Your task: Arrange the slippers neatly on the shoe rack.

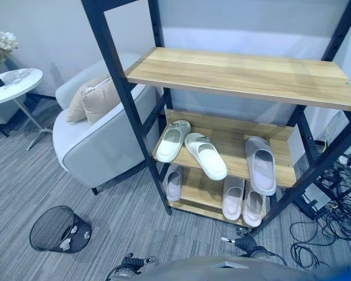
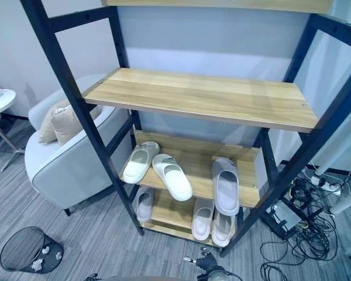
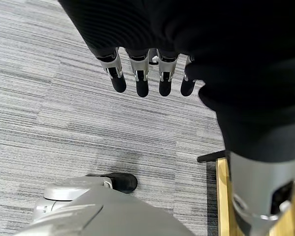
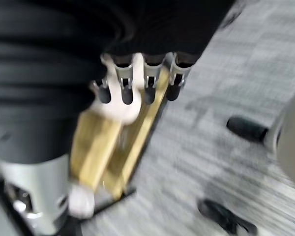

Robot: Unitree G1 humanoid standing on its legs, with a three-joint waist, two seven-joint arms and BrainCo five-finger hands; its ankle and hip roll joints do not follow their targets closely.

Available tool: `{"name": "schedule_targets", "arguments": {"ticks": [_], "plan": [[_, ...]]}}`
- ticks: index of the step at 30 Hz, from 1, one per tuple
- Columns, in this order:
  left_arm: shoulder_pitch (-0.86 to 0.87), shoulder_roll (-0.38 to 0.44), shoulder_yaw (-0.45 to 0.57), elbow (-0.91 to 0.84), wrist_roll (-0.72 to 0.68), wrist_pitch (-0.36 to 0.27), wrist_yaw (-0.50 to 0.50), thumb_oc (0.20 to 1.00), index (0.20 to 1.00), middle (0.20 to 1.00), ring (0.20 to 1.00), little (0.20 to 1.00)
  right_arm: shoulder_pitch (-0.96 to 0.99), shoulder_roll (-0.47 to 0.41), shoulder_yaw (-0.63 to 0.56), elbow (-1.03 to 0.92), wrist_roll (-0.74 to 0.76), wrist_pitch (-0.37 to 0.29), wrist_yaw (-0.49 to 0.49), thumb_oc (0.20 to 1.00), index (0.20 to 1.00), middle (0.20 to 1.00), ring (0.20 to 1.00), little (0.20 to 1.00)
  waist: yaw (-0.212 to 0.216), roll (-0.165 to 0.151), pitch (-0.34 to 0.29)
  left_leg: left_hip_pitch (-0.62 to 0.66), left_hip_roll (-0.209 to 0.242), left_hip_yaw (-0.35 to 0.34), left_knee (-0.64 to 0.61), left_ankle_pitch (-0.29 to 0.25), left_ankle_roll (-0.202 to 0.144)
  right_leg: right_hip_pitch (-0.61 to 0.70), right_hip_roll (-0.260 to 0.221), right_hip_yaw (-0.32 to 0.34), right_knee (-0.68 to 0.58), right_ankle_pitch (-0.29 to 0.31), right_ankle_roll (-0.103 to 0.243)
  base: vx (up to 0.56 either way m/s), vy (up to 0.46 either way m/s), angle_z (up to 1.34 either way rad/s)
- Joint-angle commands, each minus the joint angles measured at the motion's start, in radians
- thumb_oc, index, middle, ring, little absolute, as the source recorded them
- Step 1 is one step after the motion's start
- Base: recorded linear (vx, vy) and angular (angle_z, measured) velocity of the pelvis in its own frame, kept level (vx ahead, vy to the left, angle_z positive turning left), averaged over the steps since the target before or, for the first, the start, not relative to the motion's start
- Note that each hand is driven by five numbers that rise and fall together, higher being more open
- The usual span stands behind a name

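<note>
While I watch from the head cam, rack (image 1: 245, 76) fills centre; mid shelf has 3 slippers (image 1: 206, 155), bottom shelf 3 more (image 1: 233, 197). L hand (image 3: 137, 73) and R hand (image 4: 137, 83) hang w/ fingers straight, holding nothing.

Three slippers (image 1: 206, 154) lie on the middle shelf (image 1: 231, 144) of the shoe rack (image 1: 243, 76), three more on the bottom shelf (image 1: 202, 188), an armchair (image 1: 99, 137) at its left and a bin (image 1: 59, 229) in front.
</note>
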Motion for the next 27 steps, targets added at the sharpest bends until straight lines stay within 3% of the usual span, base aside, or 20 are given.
{"name": "schedule_targets", "arguments": {"ticks": [1,4,5,11,16,25,27], "plan": [[-0.09,-0.058,-0.024,0.125,0.035,-0.006,-0.018,1.0,1.0,1.0,1.0,1.0,-0.064,-0.009,-0.006,0.031,-0.039,-0.013,0.037,1.0,1.0,1.0,1.0,1.0,0.021,-0.021,-0.002,-0.054,-0.01,-0.001,0.008,0.025,0.018,0.041,-0.046,-0.015,0.01,-0.04,0.037,0.0,0.0,0.0],[-0.093,-0.059,-0.023,0.132,0.035,0.0,-0.016,1.0,1.0,1.0,1.0,1.0,-0.083,0.01,0.018,-0.006,-0.035,-0.015,0.073,1.0,1.0,1.0,1.0,1.0,0.036,-0.023,-0.009,-0.061,-0.011,0.0,0.008,0.025,0.019,0.028,-0.05,-0.022,0.01,-0.034,0.044,0.0,0.0,0.0],[-0.099,-0.05,-0.016,0.134,0.032,0.009,-0.035,1.0,1.0,1.0,1.0,1.0,-0.104,0.024,0.023,-0.096,-0.041,0.05,0.117,1.0,1.0,1.0,1.0,1.0,0.041,-0.029,-0.013,-0.062,-0.009,0.003,0.008,0.023,0.019,0.025,-0.052,-0.02,0.01,-0.033,0.046,0.0,0.0,0.0],[-0.103,-0.075,-0.028,0.111,0.039,0.007,-0.039,1.0,1.0,1.0,1.0,1.0,-0.051,0.012,0.146,-0.138,-0.038,-0.043,0.281,1.0,1.0,1.0,1.0,1.0,0.043,-0.026,-0.011,-0.062,-0.009,0.002,0.008,0.025,0.02,0.024,-0.046,-0.019,0.01,-0.035,0.043,0.0,0.017,0.02],[-0.104,-0.078,-0.036,0.122,0.044,0.009,-0.035,1.0,1.0,1.0,1.0,1.0,-0.058,0.027,0.243,-0.192,-0.07,0.0,0.389,1.0,1.0,1.0,1.0,1.0,0.056,-0.033,-0.015,-0.06,-0.01,-0.002,0.008,0.024,0.019,0.028,-0.042,-0.026,0.01,-0.038,0.041,0.01,0.003,0.03],[-0.086,-0.084,-0.048,0.144,0.037,0.01,-0.013,1.0,1.0,1.0,1.0,1.0,-0.022,0.003,0.368,-0.581,-0.006,0.029,0.56,1.0,1.0,1.0,1.0,1.0,0.053,-0.041,-0.024,-0.049,0.004,0.007,0.008,0.017,0.012,0.029,-0.036,-0.014,0.01,-0.039,0.04,0.0,0.0,0.0],[-0.086,-0.087,-0.048,0.143,0.033,0.012,-0.01,1.0,1.0,1.0,1.0,1.0,-0.027,-0.008,0.38,-0.638,-0.005,0.032,0.557,1.0,1.0,1.0,1.0,1.0,0.051,-0.04,-0.024,-0.047,0.007,0.01,0.008,0.017,0.01,0.029,-0.036,-0.012,0.01,-0.039,0.04,0.0,0.0,0.0]]}}
